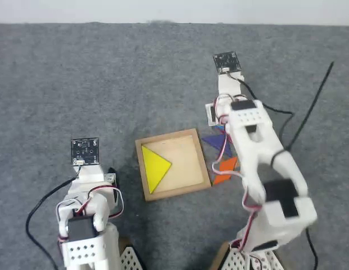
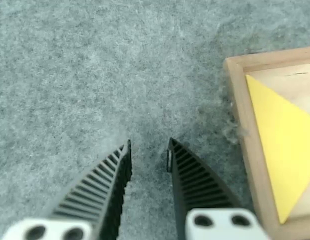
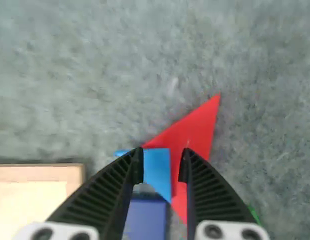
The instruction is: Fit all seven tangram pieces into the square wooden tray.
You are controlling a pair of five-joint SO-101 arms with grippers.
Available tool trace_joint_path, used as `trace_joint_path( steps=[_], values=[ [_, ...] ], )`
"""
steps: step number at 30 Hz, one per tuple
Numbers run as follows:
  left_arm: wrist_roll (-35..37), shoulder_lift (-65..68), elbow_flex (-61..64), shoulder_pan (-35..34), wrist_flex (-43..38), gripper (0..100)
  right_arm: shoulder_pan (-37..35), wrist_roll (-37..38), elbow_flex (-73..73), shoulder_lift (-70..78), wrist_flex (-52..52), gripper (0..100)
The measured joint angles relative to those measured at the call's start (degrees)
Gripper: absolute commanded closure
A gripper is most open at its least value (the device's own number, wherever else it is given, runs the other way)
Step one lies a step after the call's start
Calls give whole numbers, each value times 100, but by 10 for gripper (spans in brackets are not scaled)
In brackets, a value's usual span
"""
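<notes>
The square wooden tray (image 1: pixel 173 136) lies mid-table with a yellow triangle (image 1: pixel 155 166) in its left half. Just right of it are a purple piece (image 1: pixel 215 140) and an orange piece (image 1: pixel 226 165), partly under the right arm. In the right wrist view my right gripper (image 3: pixel 161 157) is open low over a light blue piece (image 3: pixel 157 172) that overlaps a red triangle (image 3: pixel 195 130); its fingers straddle the blue piece, and red shows between the piece and one finger. My left gripper (image 2: pixel 149 150) is open over bare carpet, left of the tray's corner (image 2: pixel 235 67), and holds nothing.
Grey carpet covers the whole table. A darker blue piece (image 3: pixel 145 215) sits between the right gripper's fingers nearer the camera, and a green sliver (image 3: pixel 254 215) shows beside them. A black cable (image 1: pixel 309 112) trails right of the right arm.
</notes>
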Motion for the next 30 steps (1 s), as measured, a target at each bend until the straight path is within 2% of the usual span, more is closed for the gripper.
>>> trace_joint_path(
  steps=[8,22,30],
  values=[
    [0,0,0,0,0,889,88,79,-870,1037,308,864],
    [0,0,0,0,0,889,88,193,-932,1073,765,864],
    [0,0,0,0,0,889,70,220,-958,1073,791,757]
  ],
)
